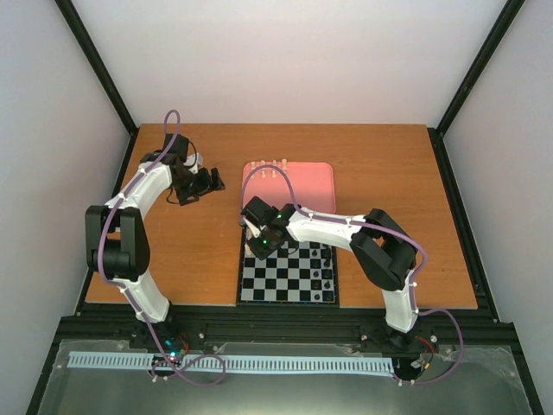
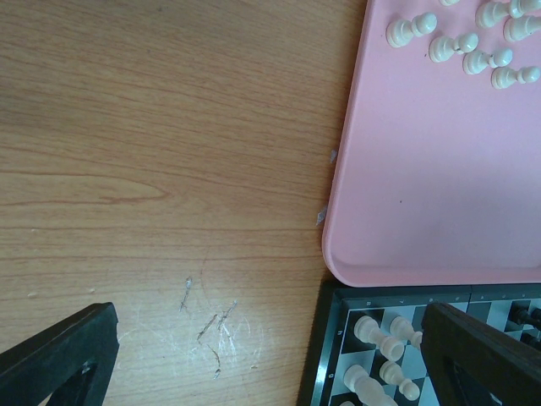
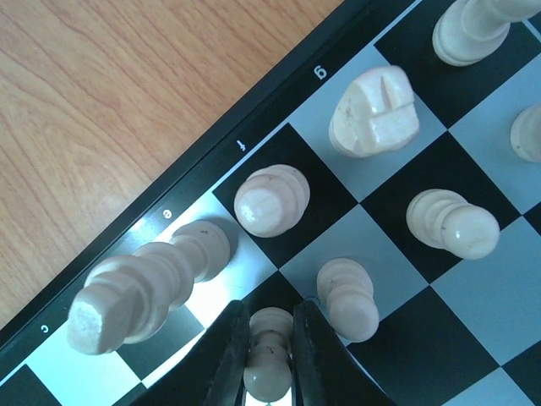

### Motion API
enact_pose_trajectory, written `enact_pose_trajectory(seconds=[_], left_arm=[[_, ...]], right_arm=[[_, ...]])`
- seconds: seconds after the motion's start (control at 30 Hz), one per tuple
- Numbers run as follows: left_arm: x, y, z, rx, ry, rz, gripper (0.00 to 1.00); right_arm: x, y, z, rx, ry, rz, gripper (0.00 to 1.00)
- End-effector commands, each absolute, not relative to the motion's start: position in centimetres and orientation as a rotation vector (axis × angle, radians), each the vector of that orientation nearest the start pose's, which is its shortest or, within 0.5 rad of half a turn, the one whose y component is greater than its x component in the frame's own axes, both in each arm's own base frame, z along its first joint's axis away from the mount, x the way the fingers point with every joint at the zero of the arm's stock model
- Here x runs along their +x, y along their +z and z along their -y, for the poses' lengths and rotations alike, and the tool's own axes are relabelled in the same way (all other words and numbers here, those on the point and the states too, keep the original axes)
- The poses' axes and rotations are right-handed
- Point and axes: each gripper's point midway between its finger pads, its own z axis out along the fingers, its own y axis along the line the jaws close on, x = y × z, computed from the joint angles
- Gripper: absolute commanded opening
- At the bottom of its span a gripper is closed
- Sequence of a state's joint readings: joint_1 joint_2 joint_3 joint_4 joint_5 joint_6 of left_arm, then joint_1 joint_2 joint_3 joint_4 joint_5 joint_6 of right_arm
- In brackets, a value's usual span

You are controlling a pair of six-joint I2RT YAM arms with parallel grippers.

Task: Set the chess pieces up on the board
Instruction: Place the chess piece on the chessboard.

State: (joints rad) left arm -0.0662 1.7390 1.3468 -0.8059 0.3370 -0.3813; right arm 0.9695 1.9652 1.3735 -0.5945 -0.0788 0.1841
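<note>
Wooden tabletop (image 1: 389, 216) bears board (image 1: 289, 284) and pink tray (image 1: 313, 183) between white walls (image 1: 285, 60).

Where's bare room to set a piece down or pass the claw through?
Free: wood table left of pink tray and board; the tray's near half; board's middle squares. Crowded: board's far-left corner, where right claw pinches a cream piece among others; tray's far edge holds cream pieces.
</note>
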Motion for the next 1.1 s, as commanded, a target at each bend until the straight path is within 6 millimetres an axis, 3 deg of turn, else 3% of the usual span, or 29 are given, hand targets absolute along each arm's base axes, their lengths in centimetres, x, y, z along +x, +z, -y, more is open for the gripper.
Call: enact_pose_trajectory(seconds=[0.0, 0.5, 0.63, 0.73, 0.83, 0.93, 1.03, 1.07], left_arm=[[39.9, 12.8, 8.1, -0.325, -0.581, -2.733, 1.00], [40.0, 12.7, 8.1, -0.325, -0.580, -2.735, 1.00], [39.9, 12.6, 8.1, -0.326, -0.581, -2.739, 1.00], [40.0, 12.8, 8.2, -0.321, -0.591, -2.733, 1.00], [40.2, 13.0, 8.2, -0.317, -0.590, -2.731, 1.00], [40.3, 13.3, 8.3, -0.312, -0.594, -2.730, 1.00], [40.4, 13.5, 8.4, -0.308, -0.602, -2.728, 1.00], [40.4, 13.6, 8.4, -0.307, -0.603, -2.728, 1.00]], right_arm=[[24.4, 5.1, -37.3, -1.091, 0.375, -2.603, 0.17], [24.7, 7.9, -36.9, -1.064, 0.379, -2.552, 0.34], [25.0, 10.4, -36.6, -1.029, 0.378, -2.518, 0.37], [26.0, 13.5, -36.2, -0.949, 0.376, -2.464, 0.47], [28.6, 16.1, -35.4, -0.842, 0.411, -2.443, 0.54], [32.6, 17.5, -34.5, -0.753, 0.396, -2.425, 0.65], [37.3, 17.7, -33.6, -0.675, 0.382, -2.426, 0.71], [39.1, 16.7, -33.1, -0.641, 0.357, -2.445, 0.72]])
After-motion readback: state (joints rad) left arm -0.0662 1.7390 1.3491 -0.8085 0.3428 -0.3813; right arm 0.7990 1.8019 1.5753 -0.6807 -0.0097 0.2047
